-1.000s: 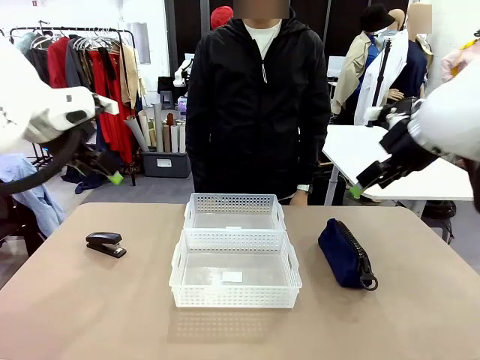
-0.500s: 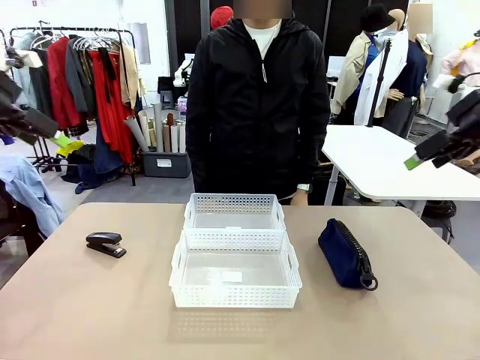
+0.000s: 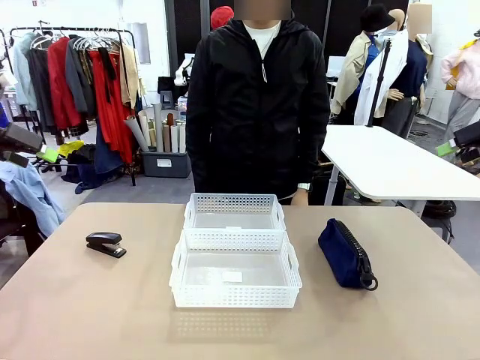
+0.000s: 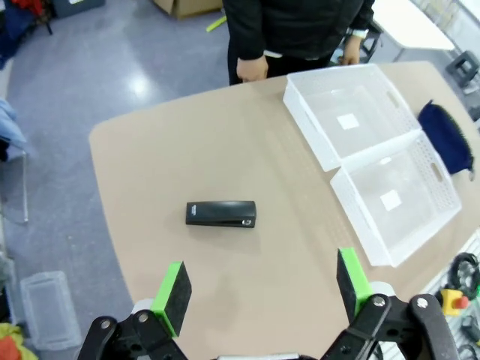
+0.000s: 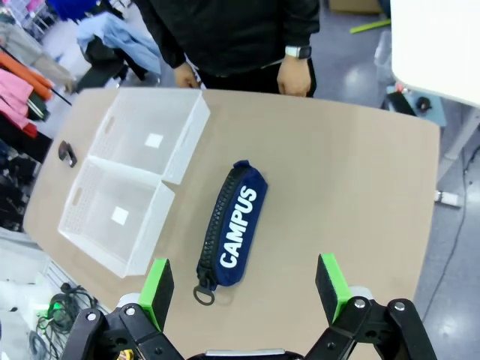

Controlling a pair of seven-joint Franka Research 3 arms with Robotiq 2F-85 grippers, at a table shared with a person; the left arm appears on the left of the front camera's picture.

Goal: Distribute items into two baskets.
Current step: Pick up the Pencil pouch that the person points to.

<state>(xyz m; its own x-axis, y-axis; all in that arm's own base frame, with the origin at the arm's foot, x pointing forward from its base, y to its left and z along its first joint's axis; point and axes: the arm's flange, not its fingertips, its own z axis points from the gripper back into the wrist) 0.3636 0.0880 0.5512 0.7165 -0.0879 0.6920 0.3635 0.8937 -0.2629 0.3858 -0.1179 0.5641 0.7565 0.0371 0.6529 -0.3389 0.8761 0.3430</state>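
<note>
**Left side.** The left gripper [image 4: 262,289] is hanging high above the counter [image 3: 90,315], and its jaws are standing wide with nothing between the green pads [image 4: 174,294]. In the left wrist view it is looking down on the black stapler [image 4: 221,213]. In the front view the stapler [image 3: 106,244] is lying flat on the left part of the counter, well apart from the baskets.

**Centre.** 2 white perforated baskets are sitting in the middle of the counter, one behind the other, with their long rims touching. The near basket [image 3: 234,297] is looking slightly larger than the far basket [image 3: 234,202]. The wrist views are showing a small white label on the floor of each. A person [image 3: 259,105] in a black jacket is standing at the far edge, directly behind the far basket, with both hands hanging at the counter's edge.

**Right side.** The navy blue pouch [image 3: 341,251] is lying on the counter just right of the baskets, near them but apart. Its length is running near to far, and the zip pull is pointing toward the robot. In the right wrist view the pouch [image 5: 232,225] is showing the white print "CAMPUS". The right gripper [image 5: 244,286] is hanging high over it, jaws standing wide and gripping nothing.

**Status.** Both items are lying on the counter outside the baskets.
</note>
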